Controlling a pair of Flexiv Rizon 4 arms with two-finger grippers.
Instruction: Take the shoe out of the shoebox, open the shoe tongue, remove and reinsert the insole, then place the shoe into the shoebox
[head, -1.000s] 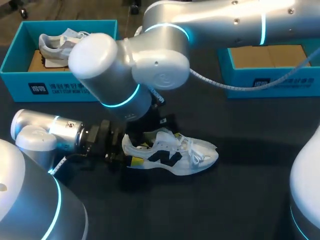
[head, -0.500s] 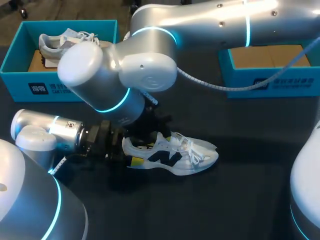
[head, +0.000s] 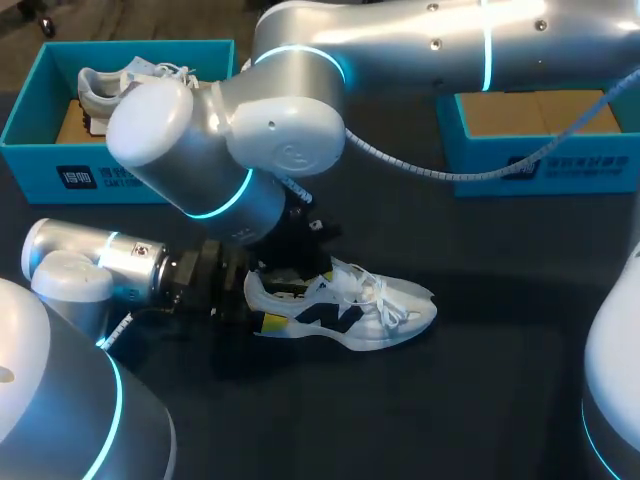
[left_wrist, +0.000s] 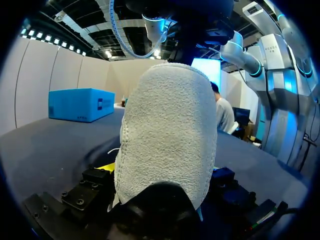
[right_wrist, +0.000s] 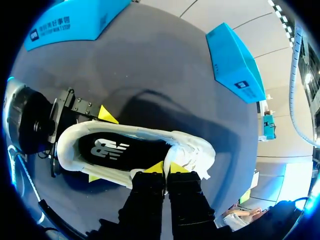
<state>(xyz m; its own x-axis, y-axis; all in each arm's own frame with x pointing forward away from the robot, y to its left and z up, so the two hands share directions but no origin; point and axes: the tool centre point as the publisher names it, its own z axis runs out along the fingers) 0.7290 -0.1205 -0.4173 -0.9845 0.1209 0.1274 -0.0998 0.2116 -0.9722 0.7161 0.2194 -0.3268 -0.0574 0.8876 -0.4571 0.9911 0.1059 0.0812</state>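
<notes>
Holding: your left gripper (right_wrist: 99, 146) clamps the heel of the shoe (head: 345, 315), which lies on the table (head: 480, 400).
Axis: toe points to your right.
Nearest the insole (right_wrist: 111, 149): your right gripper (right_wrist: 166, 168), tips together at the mouth's rim.

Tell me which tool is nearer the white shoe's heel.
Left. The left tool clamps the heel from both sides; the right tool is midway along the shoe, at its rim.
</notes>
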